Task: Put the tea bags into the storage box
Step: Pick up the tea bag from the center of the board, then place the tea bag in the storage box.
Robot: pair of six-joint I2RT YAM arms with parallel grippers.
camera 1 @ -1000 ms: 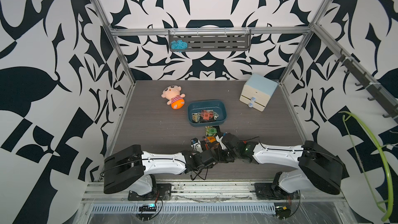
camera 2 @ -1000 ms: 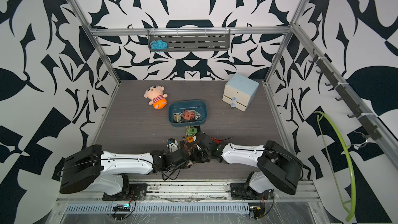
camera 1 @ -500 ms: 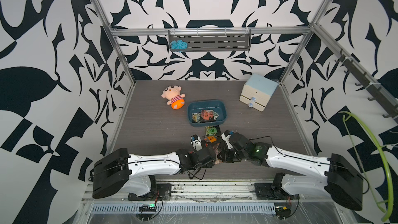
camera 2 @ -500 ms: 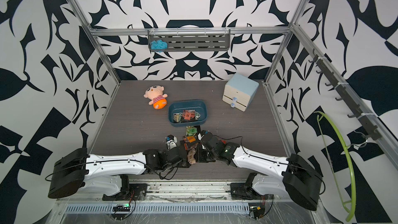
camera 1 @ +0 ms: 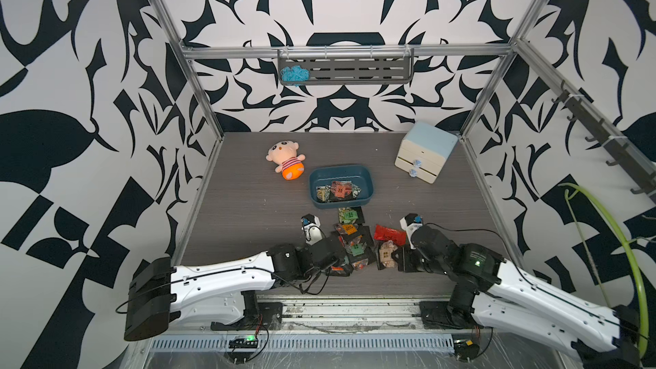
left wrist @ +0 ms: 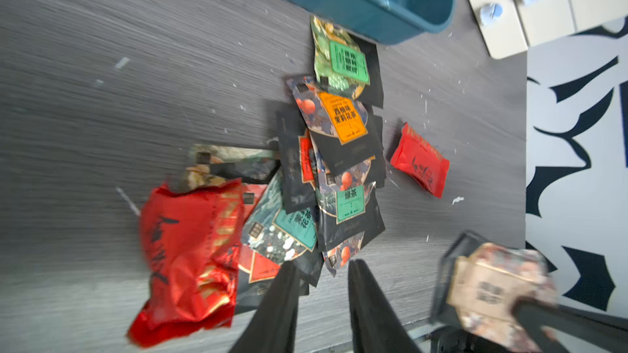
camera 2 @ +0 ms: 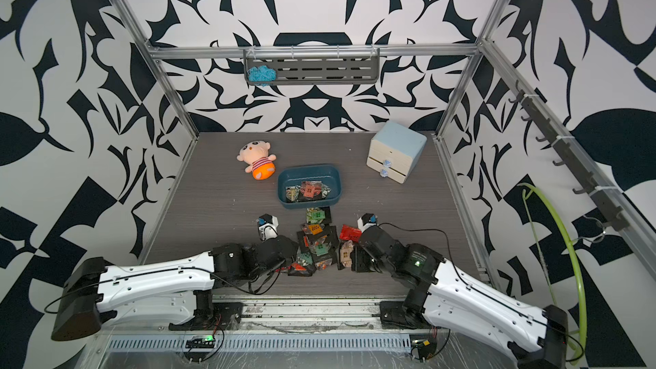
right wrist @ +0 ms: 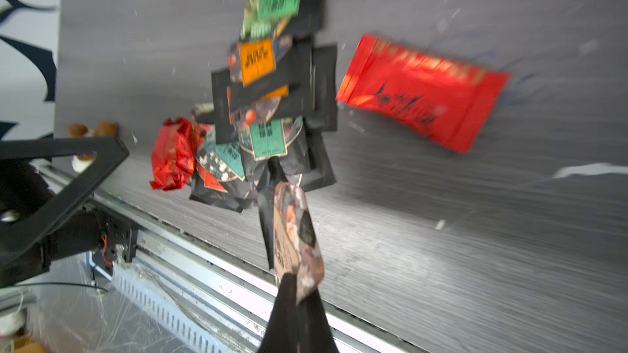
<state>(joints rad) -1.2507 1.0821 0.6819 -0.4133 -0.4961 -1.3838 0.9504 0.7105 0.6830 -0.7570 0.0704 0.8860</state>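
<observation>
While reading across from the left, found the left gripper [left wrist: 322,263] part open, nothing between its fingers, low at the end of the heap of tea bags [camera 1: 351,243] farthest from the storage box [camera 1: 340,205]. Judged a clean single pick doubtful there: slick foil sachets, overlapped, likely to come up two at a time or to skid away under a closing finger. Noted a crumpled red sachet [left wrist: 190,249] at that same far end, puffy and apt to squirt free.

Followed the heap in a line toward the box, up to a green-labelled sachet [camera 1: 348,214] lying just against the near wall; easily knocked or ridden over by an arm heading in. Saw several more sachets already inside the box. Spotted a lone flat red sachet [camera 1: 389,234] apart from the heap, on the box's robot-facing side.

Found the right gripper [right wrist: 292,286] clamped on a tan-labelled tea bag [right wrist: 295,232], apparently clear of the table [camera 1: 248,207], level with the heap's far end from the box. Seemed pinched by one end only: liable to swing, to slip out on the way, or to catch the box's rim and drop outside. Judged both arms crowded about one narrow heap; risked contact on a joint move toward the box.
</observation>
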